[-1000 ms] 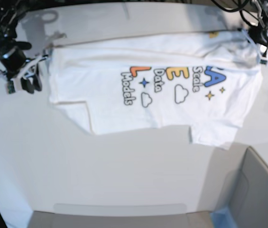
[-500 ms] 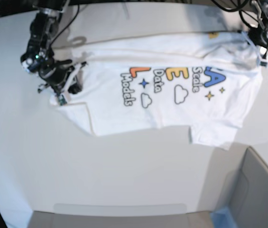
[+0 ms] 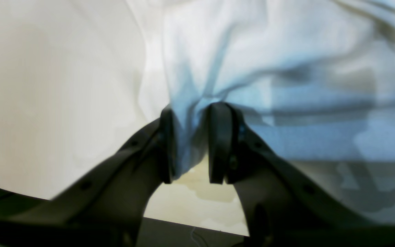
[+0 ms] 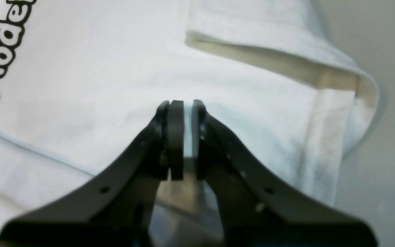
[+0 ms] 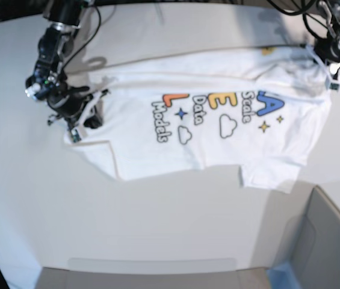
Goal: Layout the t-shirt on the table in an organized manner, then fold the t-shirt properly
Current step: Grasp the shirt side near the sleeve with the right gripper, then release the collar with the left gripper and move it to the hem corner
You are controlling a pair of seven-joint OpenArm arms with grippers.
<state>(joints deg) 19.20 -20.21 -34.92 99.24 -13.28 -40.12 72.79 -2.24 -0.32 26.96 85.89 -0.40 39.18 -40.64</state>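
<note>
Pinching bunched t-shirt [image 3: 286,61] cloth, left tool [image 3: 190,144] hides its edge; right tool [image 4: 183,140] nips a thin fold.

Base overhead, wrists close on t-shirt [image 5: 218,114]

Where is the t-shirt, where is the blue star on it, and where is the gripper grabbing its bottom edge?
t-shirt [image 5: 139,144]: base view, plain white cloth below the print.
blue star [image 5: 181,113]: base view, its middle.
right gripper [image 4: 187,137]: right wrist view, between its fingertips, pinching the cloth.
</note>
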